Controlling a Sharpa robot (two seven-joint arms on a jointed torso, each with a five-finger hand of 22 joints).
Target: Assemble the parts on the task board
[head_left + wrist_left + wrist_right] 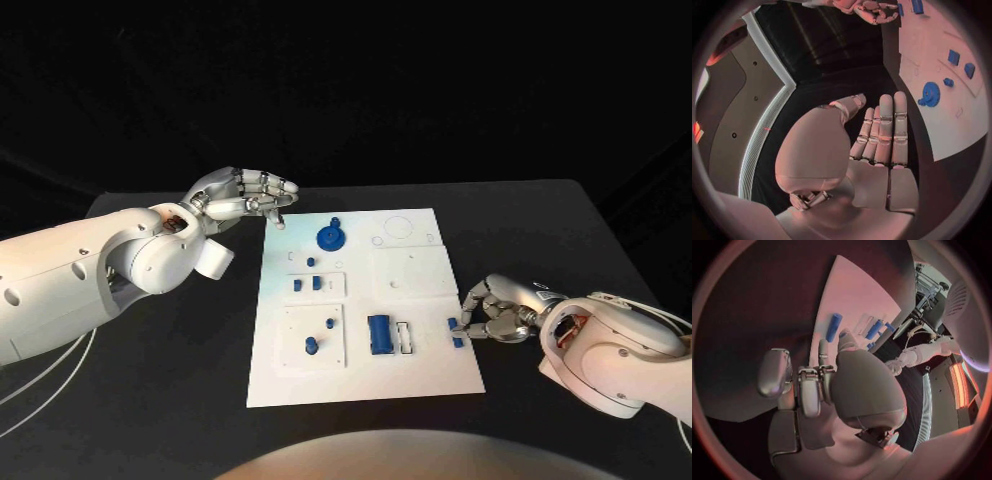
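The white rectangular task board (418, 375) lay flat in the middle of the black worktop (562, 215). On it sat small blue plastic parts: a round blue gear-shaped piece (332, 237) near the far edge, two small blue blocks (304, 284) below it, two small blue pegs (319, 336) in the nearer left panel, and a long blue rectangular bar (379, 334) beside a white slotted outline. The left robot hand (240, 197) was raised off the far left corner of the board, holding nothing; in the left wrist view its fingers (886, 131) lay straight and pressed side by side, the thumb apart. The right robot hand (499, 311) rested at the board's right edge, its fingers curled inward toward a small blue piece (459, 330) at that edge. Fingertips were at the piece, but whether it was actually pinched could not be determined.
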